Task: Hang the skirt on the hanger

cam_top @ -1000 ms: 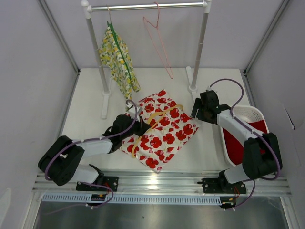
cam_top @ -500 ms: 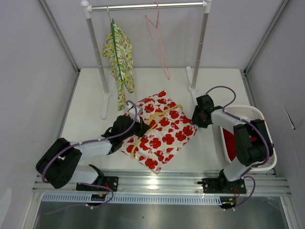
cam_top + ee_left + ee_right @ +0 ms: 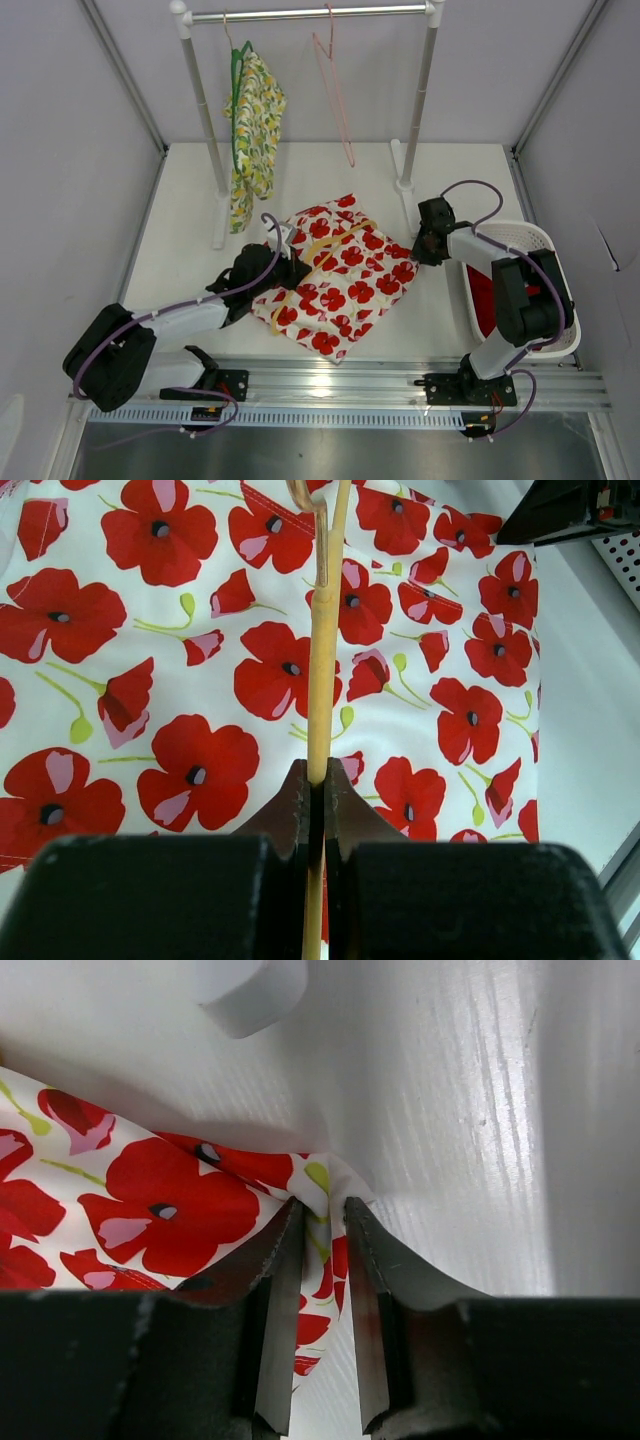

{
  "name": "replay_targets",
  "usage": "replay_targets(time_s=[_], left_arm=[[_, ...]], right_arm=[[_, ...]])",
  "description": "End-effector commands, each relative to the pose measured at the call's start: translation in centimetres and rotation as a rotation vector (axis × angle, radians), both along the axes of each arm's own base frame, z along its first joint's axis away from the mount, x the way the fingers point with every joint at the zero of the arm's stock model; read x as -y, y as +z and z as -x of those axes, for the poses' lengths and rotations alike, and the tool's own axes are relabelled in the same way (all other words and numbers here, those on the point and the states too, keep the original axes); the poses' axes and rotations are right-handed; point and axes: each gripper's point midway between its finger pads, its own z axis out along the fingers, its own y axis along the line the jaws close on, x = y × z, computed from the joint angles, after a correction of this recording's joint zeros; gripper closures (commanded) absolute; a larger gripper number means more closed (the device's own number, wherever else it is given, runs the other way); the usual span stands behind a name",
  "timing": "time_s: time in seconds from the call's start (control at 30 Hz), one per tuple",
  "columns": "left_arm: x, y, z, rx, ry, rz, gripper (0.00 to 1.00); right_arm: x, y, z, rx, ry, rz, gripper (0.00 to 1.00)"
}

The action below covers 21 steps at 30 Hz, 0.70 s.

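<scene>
Top cam: high up, near side of the skirt (image 3: 340, 275), looks down & fwd to the rail (image 3: 310, 14) behind it. L wrist cam: v. close over skirt, facing along the hanger (image 3: 322, 660). R wrist cam: v. close at skirt's right corner, table (image 3: 450, 1110) beside. All 3 share skirt.

Matt cloth skirt (image 3: 345, 290), hanger (image 3: 322, 680) — perhaps wood

The left arm lies low, forearm reaching toward 2 o'clock, with the left tool (image 3: 292, 268) clamped tight on the yellow hanger (image 3: 322, 660). The right arm's forearm reaches toward 10 o'clock, wrist bent down, and the right tool (image 3: 420, 250) pinches the skirt (image 3: 170, 1200) at its corner.
</scene>
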Motion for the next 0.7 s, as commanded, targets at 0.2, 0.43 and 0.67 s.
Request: replay_targets(time_s=[0.2,0.43,0.67], left_arm=[[0.2,2.4,-0.5,0.097,-0.023,0.007,1.00],[0.8,5.2,-2.0,0.180,0.089,0.064,1.00],[1.7,7.6,-2.2,0.242,0.116,0.086,1.00]], right_arm=[[1.1,1.8,-1.1,0.041,0.009,0.050,0.73],[1.1,2.3,-0.1,0.047,0.020,0.036,0.74],[1.2,2.5,0.4,0.052,0.030,0.029,0.73]])
